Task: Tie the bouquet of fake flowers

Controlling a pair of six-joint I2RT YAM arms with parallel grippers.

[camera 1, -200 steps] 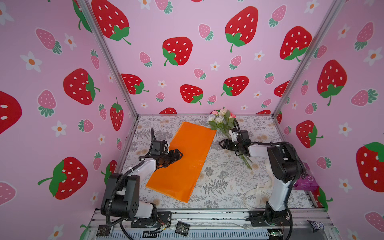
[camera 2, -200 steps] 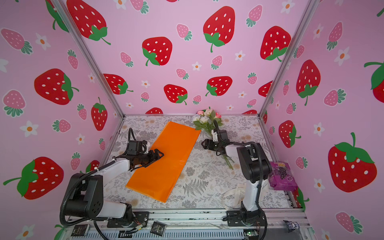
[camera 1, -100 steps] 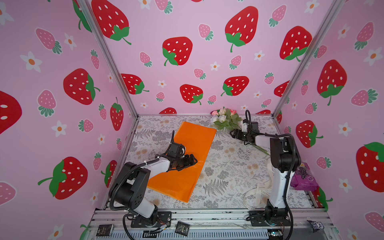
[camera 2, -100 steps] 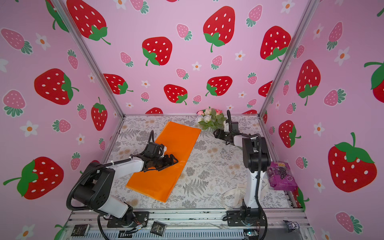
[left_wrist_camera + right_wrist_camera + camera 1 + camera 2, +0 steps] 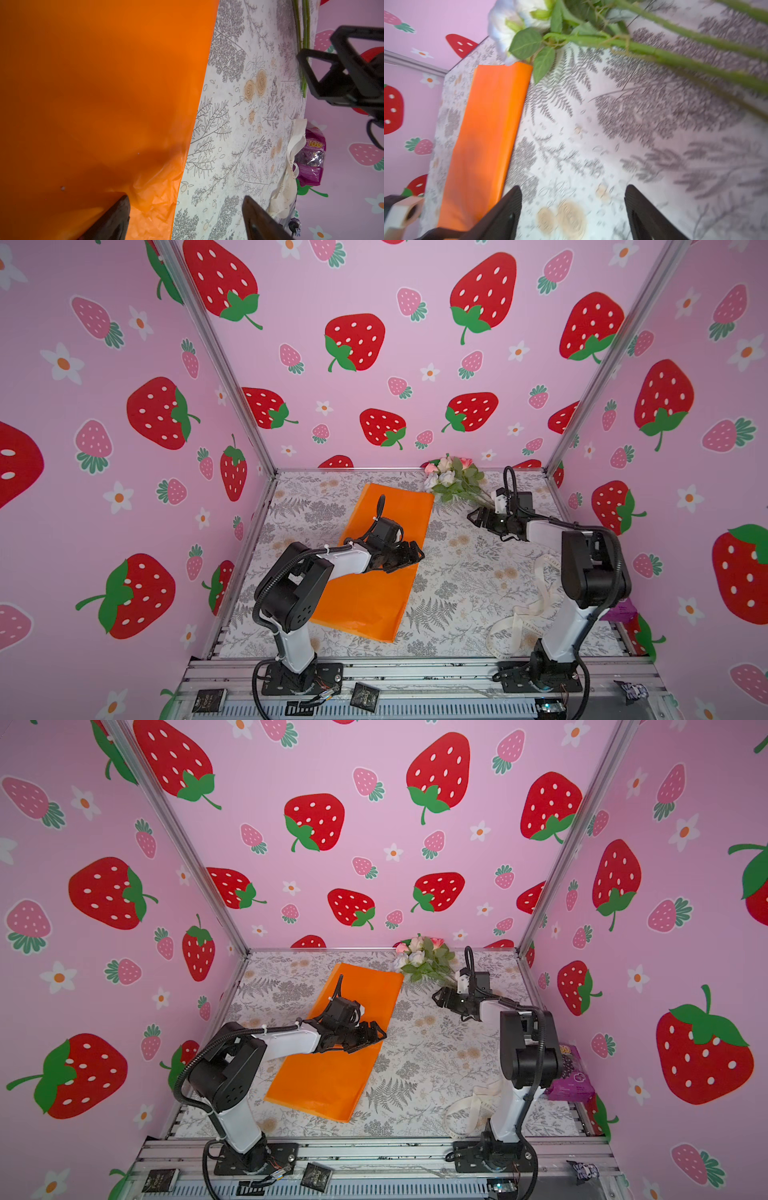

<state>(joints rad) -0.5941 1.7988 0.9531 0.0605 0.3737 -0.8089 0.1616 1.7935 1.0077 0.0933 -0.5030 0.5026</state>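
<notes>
The bouquet of fake flowers (image 5: 453,479) (image 5: 424,959) lies at the back of the table, pink and white blooms toward the back wall, green stems (image 5: 654,52) running toward the right arm. My right gripper (image 5: 473,516) (image 5: 438,996) (image 5: 573,199) hovers open just in front of the stems, nothing between its fingers. An orange paper sheet (image 5: 374,605) (image 5: 328,1085) (image 5: 93,93) lies flat left of centre. My left gripper (image 5: 415,553) (image 5: 378,1036) (image 5: 186,205) is open low over the sheet's right edge, one finger above paper, one above the cloth.
A cream ribbon (image 5: 528,614) (image 5: 473,1102) (image 5: 291,166) lies coiled by the right arm's base. A purple packet (image 5: 569,1081) (image 5: 311,160) sits at the right wall. The floral tablecloth (image 5: 457,572) covers the floor between pink strawberry walls.
My left gripper crossed the orange sheet from its left side to its right edge. The right gripper went back along the stems, then came forward; the bouquet's stems swung toward the right.
</notes>
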